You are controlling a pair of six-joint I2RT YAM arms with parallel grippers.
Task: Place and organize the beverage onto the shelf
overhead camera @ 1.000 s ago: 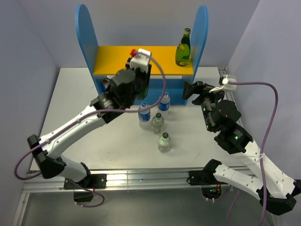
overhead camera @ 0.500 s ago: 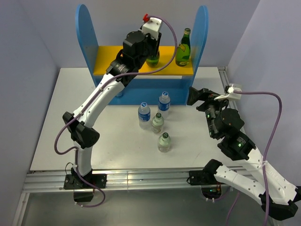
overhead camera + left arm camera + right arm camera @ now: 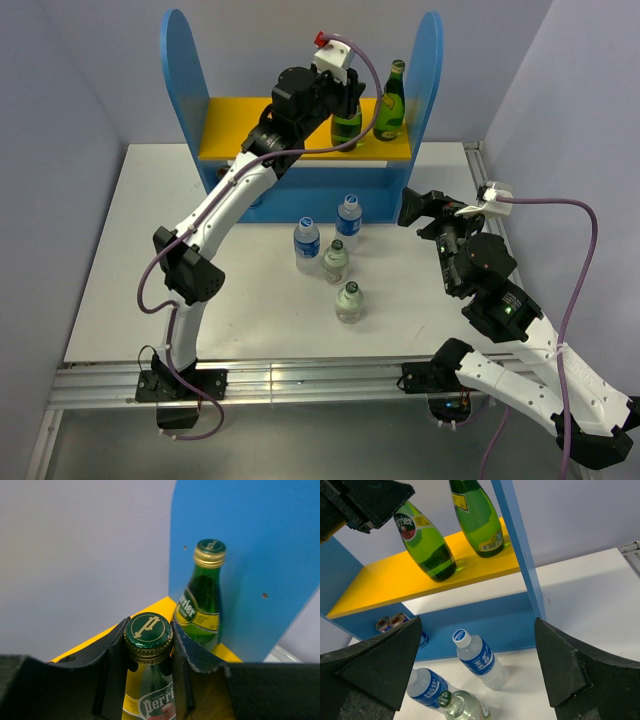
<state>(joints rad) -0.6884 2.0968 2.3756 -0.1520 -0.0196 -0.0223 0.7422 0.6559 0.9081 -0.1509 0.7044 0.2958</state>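
The shelf has two tall blue side panels (image 3: pixel 178 60) and a yellow upper board (image 3: pixel 240 138). My left gripper (image 3: pixel 345 100) is shut on the neck of a green Perrier bottle (image 3: pixel 346 128), just under its cap (image 3: pixel 148 632), with its base at the yellow board (image 3: pixel 385 587). A second green bottle (image 3: pixel 390 105) stands close on its right, by the right panel (image 3: pixel 260 540). In the left wrist view my left gripper (image 3: pixel 148 642) has a jaw on each side of the neck. My right gripper (image 3: pixel 420 208) is open and empty above the table, right of the shelf.
On the white table (image 3: pixel 150 270) in front of the shelf stand two blue-labelled water bottles (image 3: pixel 348 220) (image 3: pixel 307 243) and two clear glass bottles (image 3: pixel 335 260) (image 3: pixel 348 302). Cans (image 3: pixel 390 622) sit in the shelf's lower level at the left. Grey walls enclose the table.
My left arm has carried the green bottle from in front of the shelf onto the yellow board and rightward, next to the other green bottle. The right arm has shifted slightly.
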